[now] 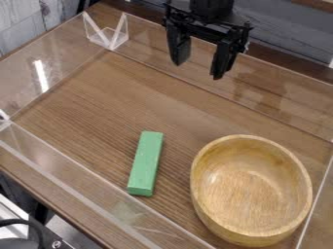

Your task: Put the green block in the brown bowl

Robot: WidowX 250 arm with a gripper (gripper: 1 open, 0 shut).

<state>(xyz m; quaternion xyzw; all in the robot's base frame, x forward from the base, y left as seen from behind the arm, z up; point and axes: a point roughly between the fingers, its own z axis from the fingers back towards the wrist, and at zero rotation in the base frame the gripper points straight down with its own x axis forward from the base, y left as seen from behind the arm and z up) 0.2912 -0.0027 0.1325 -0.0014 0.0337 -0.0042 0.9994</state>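
Note:
The green block [147, 162] lies flat on the wooden table, its long side running from near to far, just left of the brown bowl [251, 188]. The bowl sits at the front right and holds nothing. My gripper [196, 56] hangs at the back centre, pointing down, well above and behind both objects. Its black fingers [223, 58] stand open with nothing between them.
Low clear plastic walls [53, 165] fence the wooden table [92, 112] on all sides. A folded clear piece [104, 32] stands at the back left corner. Bare wood lies between the gripper and the block.

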